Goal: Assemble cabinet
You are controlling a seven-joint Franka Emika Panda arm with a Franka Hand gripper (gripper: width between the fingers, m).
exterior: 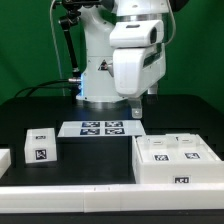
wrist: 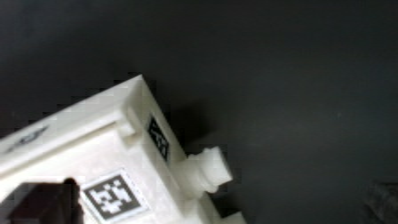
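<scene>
The cabinet is a large white box with black-and-white tags, lying on the black table at the exterior view's right. My gripper hangs just above its far left corner, empty and not touching it. In the wrist view a corner of the cabinet fills the lower part, with three tags and a small white knob sticking out of its side. My gripper looks open there, with dark fingertips at the picture's two edges. A small white drawer block sits at the exterior view's left.
The marker board lies flat in front of the robot base. Another white part shows at the left edge. A long white border rail runs along the near side of the table.
</scene>
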